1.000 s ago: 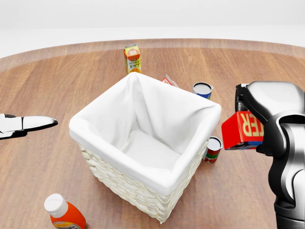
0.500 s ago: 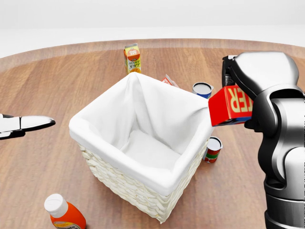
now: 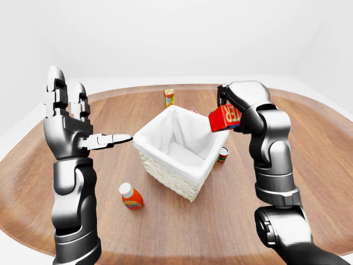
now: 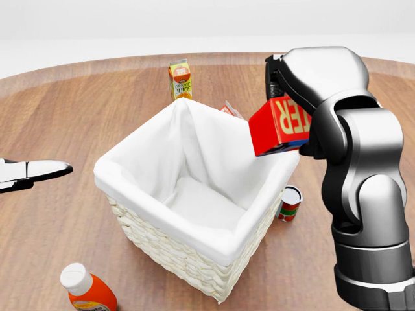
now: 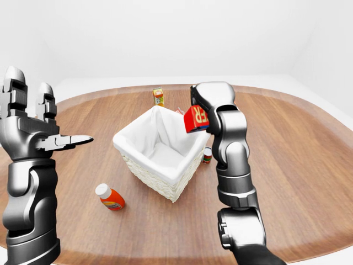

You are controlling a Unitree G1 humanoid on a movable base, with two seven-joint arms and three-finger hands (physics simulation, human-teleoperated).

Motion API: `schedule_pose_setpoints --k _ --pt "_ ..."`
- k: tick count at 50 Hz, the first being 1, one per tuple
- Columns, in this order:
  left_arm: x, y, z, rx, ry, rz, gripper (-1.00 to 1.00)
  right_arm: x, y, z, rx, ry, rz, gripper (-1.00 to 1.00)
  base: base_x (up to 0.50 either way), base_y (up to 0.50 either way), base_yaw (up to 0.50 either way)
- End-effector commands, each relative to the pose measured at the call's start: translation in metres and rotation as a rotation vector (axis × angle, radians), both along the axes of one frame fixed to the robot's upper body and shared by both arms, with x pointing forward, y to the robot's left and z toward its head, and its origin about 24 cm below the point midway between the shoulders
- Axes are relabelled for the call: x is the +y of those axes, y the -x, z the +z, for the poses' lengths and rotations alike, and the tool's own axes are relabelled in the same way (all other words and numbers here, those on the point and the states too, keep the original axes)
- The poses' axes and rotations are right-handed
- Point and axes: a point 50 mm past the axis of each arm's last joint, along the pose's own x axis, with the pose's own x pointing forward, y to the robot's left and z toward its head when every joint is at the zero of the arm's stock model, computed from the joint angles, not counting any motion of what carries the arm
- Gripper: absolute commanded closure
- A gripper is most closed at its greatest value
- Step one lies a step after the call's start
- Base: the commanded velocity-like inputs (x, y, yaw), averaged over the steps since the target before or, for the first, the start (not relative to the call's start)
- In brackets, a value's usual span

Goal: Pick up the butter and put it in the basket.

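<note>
In the head view the right hand (image 4: 285,84) has swung from the right edge toward nine o'clock and risen toward twelve, carrying the red butter (image 4: 280,126) box with it. Earlier the box hung beside the basket (image 4: 194,194), clear of its three-o'clock rim; now it overlaps that rim's upper corner and tilts more steeply. The right forearm, still cropped at the frame edge, now shows more, and the box hides the blue-rimmed can it had left visible. The left hand's fingers (image 4: 39,170) have drifted slightly toward nine o'clock.
</note>
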Motion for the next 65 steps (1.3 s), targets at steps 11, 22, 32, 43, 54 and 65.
schedule_pose_setpoints --k 11,22,32,43,54,65 --pt "0.005 -0.001 -0.005 0.024 0.011 0.003 -1.00 0.042 -0.009 0.008 -0.017 -0.097 0.187 1.00 0.00 0.00 0.00" --pt "0.007 -0.004 -0.005 0.028 0.018 0.004 -1.00 0.056 -0.012 0.012 -0.070 -0.195 0.270 1.00 0.00 0.00 0.00" --pt "0.009 -0.003 -0.004 0.024 0.024 0.006 -1.00 0.067 -0.018 0.018 -0.118 -0.289 0.339 1.00 0.00 0.00 0.00" --pt "0.011 -0.002 -0.004 0.022 0.030 0.009 -1.00 0.077 -0.019 0.011 -0.128 -0.398 0.392 1.00 0.00 0.00 0.00" --pt "0.012 -0.004 -0.009 0.044 0.031 0.010 -1.00 0.082 -0.026 -0.002 -0.133 -0.564 0.414 1.00 0.00 0.00 0.00" --pt "0.013 -0.006 -0.016 0.076 0.030 0.007 -1.00 0.081 -0.035 -0.016 -0.117 -0.741 0.393 1.00 0.00 0.00 0.00"
